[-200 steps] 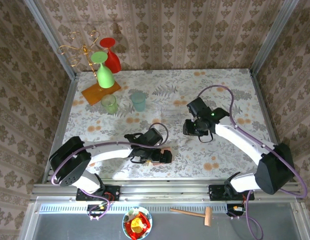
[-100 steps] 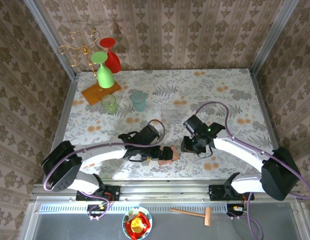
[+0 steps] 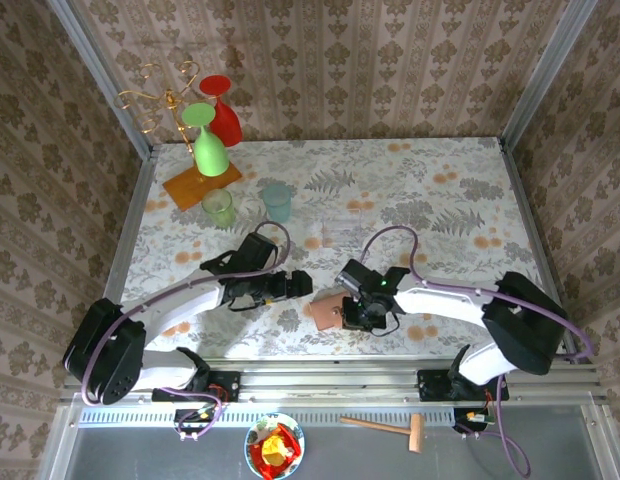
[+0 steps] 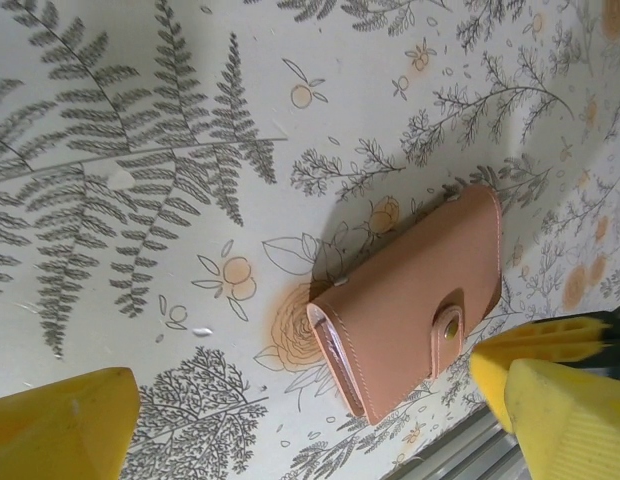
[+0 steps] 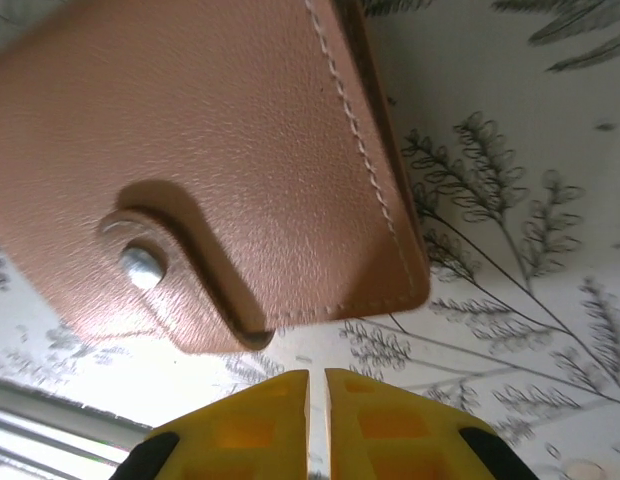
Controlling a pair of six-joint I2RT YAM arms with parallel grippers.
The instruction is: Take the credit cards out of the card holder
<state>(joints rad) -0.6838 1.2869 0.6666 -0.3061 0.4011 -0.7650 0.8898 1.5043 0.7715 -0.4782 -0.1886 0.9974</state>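
While one card holder (image 3: 327, 312) lies shut on the desk (image 3: 440, 190) near its front edge, between your two claws, its strap is snapped down and its inside is hidden, so you cannot count any cards. Your left claw (image 3: 297, 283) hangs just left of the holder. In its wrist view it is spread wide and holds nothing, and one yellow fingertip (image 4: 550, 385) sits just beside the holder's strap end; you cannot tell whether they touch. Your right claw (image 3: 348, 316) is at the holder's right edge. Its wrist view shows the fingers (image 5: 240, 420) pressed almost together, with a sliver of gap and nothing pinched, just below the strap; contact is unclear and the holder is cut off by the frame. Farther back you have two tumblers on the desk, one green (image 3: 219, 207) and one pale blue (image 3: 277, 201). In the far left corner a gold wire rack (image 3: 165, 95) carries two upturned glasses, one green (image 3: 208, 140) and one red (image 3: 222, 110).
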